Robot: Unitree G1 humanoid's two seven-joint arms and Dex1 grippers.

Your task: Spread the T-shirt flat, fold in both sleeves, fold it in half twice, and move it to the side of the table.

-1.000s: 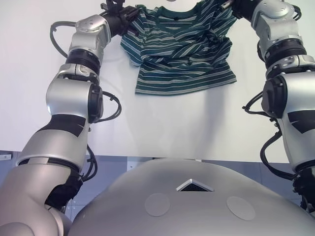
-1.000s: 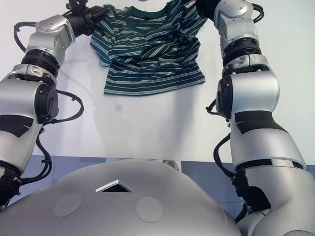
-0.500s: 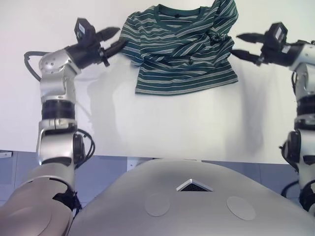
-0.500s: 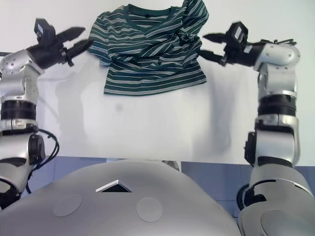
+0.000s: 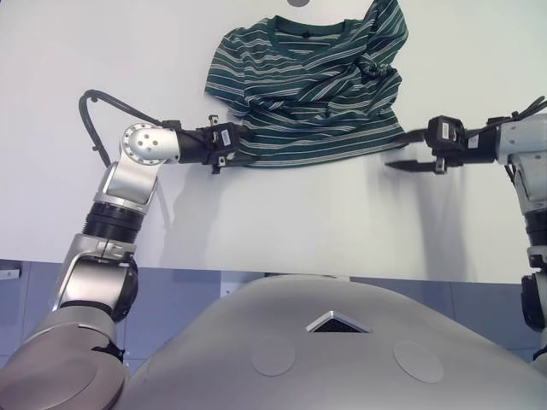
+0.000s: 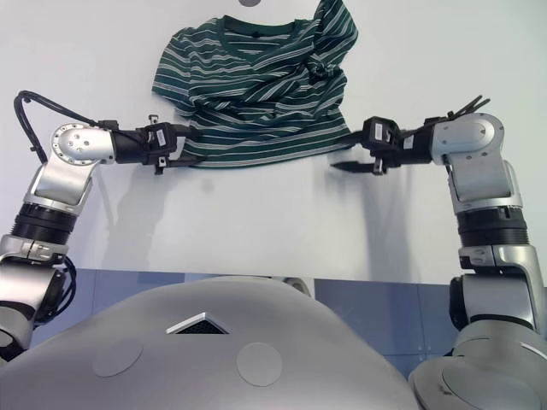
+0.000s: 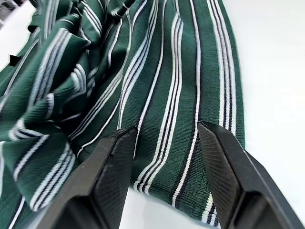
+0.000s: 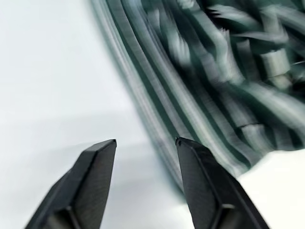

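the green striped t-shirt point(image 5: 312, 85) lies rumpled at the far middle of the white tabletop point(image 5: 282, 222), one sleeve bunched up on the robot's right. the left end effector point(image 5: 238, 142) sits at the hem's left corner, fingers spread wide over the fabric. the right end effector point(image 5: 397, 150) hangs just beside the hem's right corner, fingers likewise apart, gripping nothing.

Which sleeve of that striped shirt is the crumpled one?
The right sleeve, on the robot's right: it is twisted and bunched up, while the left sleeve lies spread out on the table.
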